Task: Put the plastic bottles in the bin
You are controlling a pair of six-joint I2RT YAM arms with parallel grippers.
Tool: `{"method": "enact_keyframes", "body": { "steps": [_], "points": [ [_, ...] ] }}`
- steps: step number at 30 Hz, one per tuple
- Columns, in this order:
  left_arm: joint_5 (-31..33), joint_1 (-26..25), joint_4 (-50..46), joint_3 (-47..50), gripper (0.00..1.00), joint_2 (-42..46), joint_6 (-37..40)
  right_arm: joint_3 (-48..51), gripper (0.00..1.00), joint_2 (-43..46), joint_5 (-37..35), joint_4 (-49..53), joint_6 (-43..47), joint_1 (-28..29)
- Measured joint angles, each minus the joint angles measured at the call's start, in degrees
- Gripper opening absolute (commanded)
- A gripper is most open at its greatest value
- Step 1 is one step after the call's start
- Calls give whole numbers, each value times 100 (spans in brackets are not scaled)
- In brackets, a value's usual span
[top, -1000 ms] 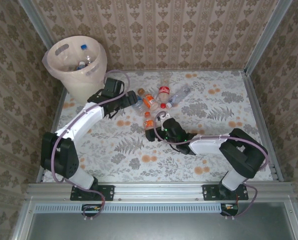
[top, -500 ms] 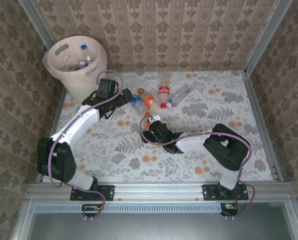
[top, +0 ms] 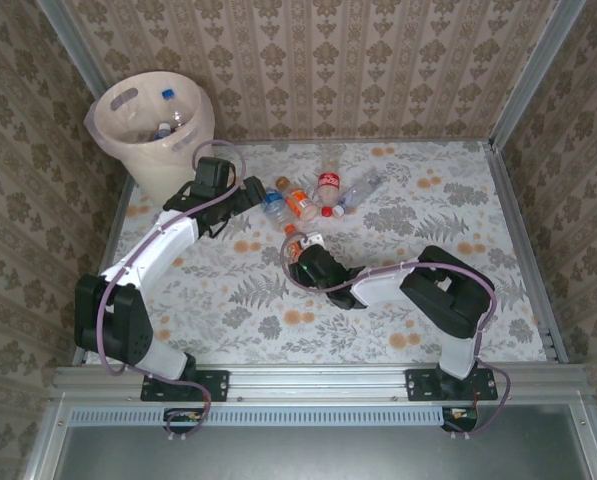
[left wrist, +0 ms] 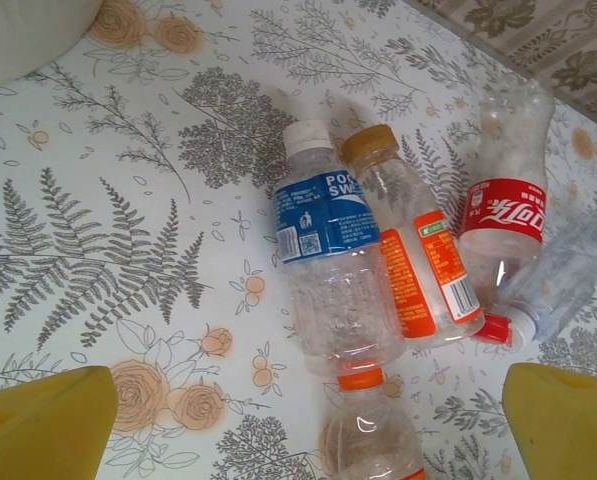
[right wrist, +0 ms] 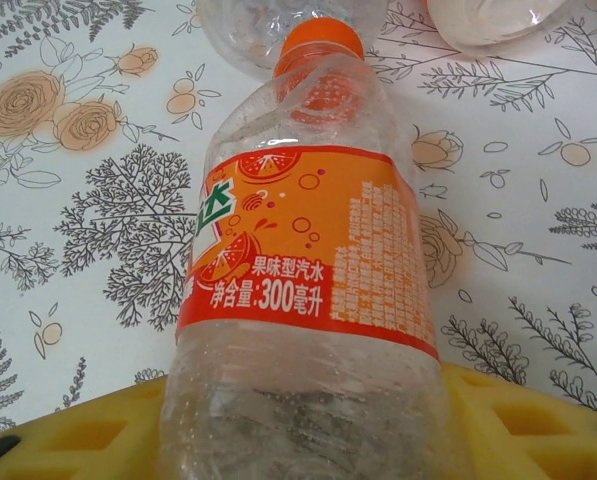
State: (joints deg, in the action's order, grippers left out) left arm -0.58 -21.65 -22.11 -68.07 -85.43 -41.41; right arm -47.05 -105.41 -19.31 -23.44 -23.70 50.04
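The right gripper is set narrow about the lower body of a clear, dimpled plastic bottle with an orange label and cap, which lies on the floral tablecloth. Whether it is firmly pinched cannot be told. The grasp is judged to be in hand. A sure hold, a lift and a carry to the round cream plastic bin, far left, are called for next. The thin wall may dent. The left gripper is held wide above a clear blue-labelled bottle.
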Motion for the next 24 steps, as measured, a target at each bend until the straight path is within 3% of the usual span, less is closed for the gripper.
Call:
{"method": "enact_keyframes", "body": {
  "steps": [6,24],
  "points": [
    [-382,0,337,111,100,7,24,562,47,269,50,-570,92,-61],
    [-2428,-101,1963,804,100,170,345,1631,43,1346,852,-2229,55,-717]
  ]
}}
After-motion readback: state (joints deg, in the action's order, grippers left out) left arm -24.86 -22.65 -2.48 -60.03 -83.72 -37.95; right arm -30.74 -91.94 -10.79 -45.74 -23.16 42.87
